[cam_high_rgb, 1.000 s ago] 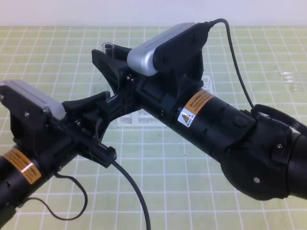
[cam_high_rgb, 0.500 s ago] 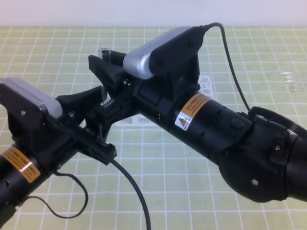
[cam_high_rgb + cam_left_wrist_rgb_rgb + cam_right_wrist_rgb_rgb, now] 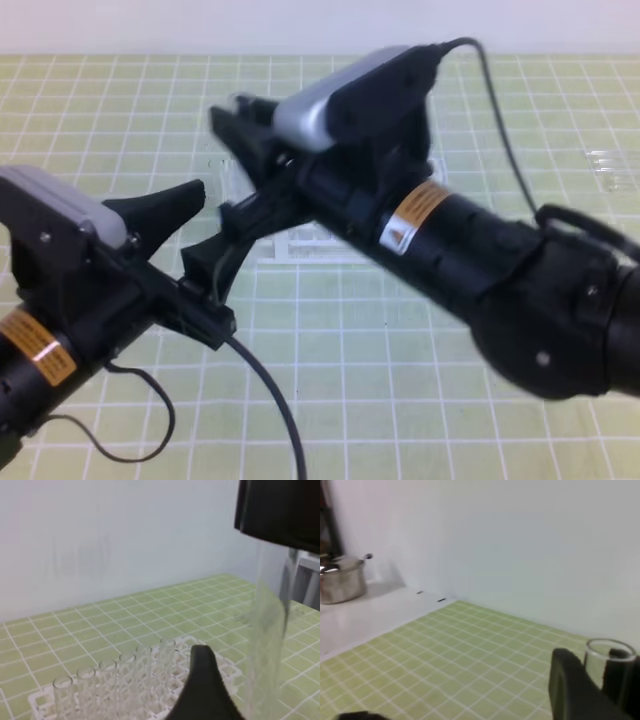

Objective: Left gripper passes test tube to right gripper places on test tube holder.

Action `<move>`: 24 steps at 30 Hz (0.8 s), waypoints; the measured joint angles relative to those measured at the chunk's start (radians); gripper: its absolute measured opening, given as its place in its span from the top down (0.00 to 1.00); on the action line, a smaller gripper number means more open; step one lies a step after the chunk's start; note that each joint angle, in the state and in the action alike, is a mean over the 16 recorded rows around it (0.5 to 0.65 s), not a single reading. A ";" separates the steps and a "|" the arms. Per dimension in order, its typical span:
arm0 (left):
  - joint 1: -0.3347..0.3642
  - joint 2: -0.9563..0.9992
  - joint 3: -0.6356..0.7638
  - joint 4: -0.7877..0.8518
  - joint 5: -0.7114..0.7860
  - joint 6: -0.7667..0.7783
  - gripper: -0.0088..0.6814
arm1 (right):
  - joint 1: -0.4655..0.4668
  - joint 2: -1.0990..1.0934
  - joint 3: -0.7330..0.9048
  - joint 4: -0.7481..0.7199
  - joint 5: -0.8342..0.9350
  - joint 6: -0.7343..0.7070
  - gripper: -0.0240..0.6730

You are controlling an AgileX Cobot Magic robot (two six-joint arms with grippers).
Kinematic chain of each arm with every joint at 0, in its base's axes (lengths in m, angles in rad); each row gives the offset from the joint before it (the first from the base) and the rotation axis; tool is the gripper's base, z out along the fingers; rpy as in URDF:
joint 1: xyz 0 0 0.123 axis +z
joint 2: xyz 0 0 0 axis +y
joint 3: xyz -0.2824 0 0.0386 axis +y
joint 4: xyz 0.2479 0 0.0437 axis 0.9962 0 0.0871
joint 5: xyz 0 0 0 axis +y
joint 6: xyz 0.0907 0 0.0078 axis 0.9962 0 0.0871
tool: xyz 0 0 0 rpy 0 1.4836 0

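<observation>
The test tube (image 3: 270, 630) stands upright and blurred at the right of the left wrist view, and its top is gripped by the right gripper (image 3: 245, 150). In the right wrist view the tube's rim (image 3: 610, 650) sits between two black fingers (image 3: 570, 690). My left gripper (image 3: 205, 225) is at the lower left with its jaws spread wide; one finger (image 3: 202, 690) stands apart from the tube. The white test tube holder (image 3: 125, 695) lies below with several tubes in it, and in the high view the holder (image 3: 300, 245) is mostly hidden under the arms.
A green gridded mat (image 3: 400, 380) covers the table. Small clear pieces (image 3: 605, 165) lie at the far right. A metal pot (image 3: 340, 582) stands on a white ledge beyond the mat. A black cable (image 3: 270, 400) hangs from the left arm.
The left gripper's jaws have spread open and let go of the test tube. The right gripper, keeping the tube, has shifted slightly to the right.
</observation>
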 joint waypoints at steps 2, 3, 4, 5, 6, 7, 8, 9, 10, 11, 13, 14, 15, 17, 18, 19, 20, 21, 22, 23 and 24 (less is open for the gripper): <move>0.000 -0.022 0.000 0.001 0.024 0.000 0.43 | -0.010 -0.006 0.000 0.000 0.012 -0.002 0.82; 0.000 -0.035 0.000 0.001 0.038 0.000 0.45 | -0.015 -0.009 0.000 0.000 0.018 -0.002 0.82; 0.000 -0.049 0.000 0.001 0.052 0.000 0.48 | -0.020 -0.013 0.000 0.000 0.025 -0.002 0.82; 0.000 -0.066 0.000 0.001 0.069 0.000 0.52 | -0.024 -0.016 0.000 0.000 0.032 -0.002 0.82; 0.000 -0.085 0.000 0.001 0.089 0.000 0.55 | -0.029 -0.020 0.000 -0.001 0.039 -0.002 0.82; 0.000 -0.104 0.000 0.001 0.110 0.000 0.59 | -0.033 -0.023 0.000 -0.001 0.045 -0.002 0.82; 0.000 -0.127 0.000 0.001 0.134 0.000 0.63 | -0.036 -0.027 0.000 -0.002 0.052 -0.002 0.82; 0.000 -0.150 0.000 0.001 0.158 0.000 0.67 | -0.039 -0.031 0.000 -0.003 0.059 -0.002 0.82; 0.000 -0.176 0.000 0.001 0.184 0.000 0.71 | -0.040 -0.034 0.000 -0.004 0.066 -0.002 0.82; 0.000 -0.206 0.000 0.001 0.215 0.000 0.75 | -0.042 -0.037 0.000 -0.005 0.072 -0.002 0.82; 0.000 -0.269 0.000 0.001 0.283 -0.001 0.83 | -0.043 -0.042 0.000 -0.008 0.081 -0.002 0.82; 0.000 -0.301 0.000 0.001 0.317 -0.002 0.86 | -0.044 -0.043 0.000 -0.009 0.086 -0.002 0.82; 0.000 -0.337 0.000 0.001 0.354 -0.002 0.89 | -0.044 -0.044 0.000 -0.010 0.090 -0.002 0.82; 0.000 -0.409 0.000 0.000 0.426 -0.002 0.94 | -0.044 -0.045 0.000 -0.013 0.097 -0.002 0.82; 0.000 -0.446 0.000 0.000 0.460 -0.003 0.95 | -0.044 -0.046 0.000 -0.014 0.100 -0.002 0.82; 0.000 -0.483 0.000 0.000 0.494 -0.003 0.96 | -0.044 -0.046 0.000 -0.015 0.102 -0.002 0.82; 0.000 -0.521 0.000 -0.001 0.528 -0.004 0.97 | -0.044 -0.046 0.000 -0.016 0.104 -0.002 0.82; 0.000 -0.557 0.000 -0.001 0.560 -0.004 0.98 | -0.044 -0.046 0.000 -0.017 0.106 -0.002 0.82; 0.000 -0.593 0.000 -0.002 0.592 -0.004 0.98 | -0.044 -0.046 0.000 -0.018 0.107 -0.002 0.82; 0.000 -0.629 0.000 -0.004 0.626 -0.005 0.99 | -0.044 -0.046 0.000 -0.018 0.108 -0.002 0.82; 0.000 -0.662 0.000 -0.008 0.659 -0.005 0.99 | -0.044 -0.046 0.000 -0.019 0.109 -0.002 0.82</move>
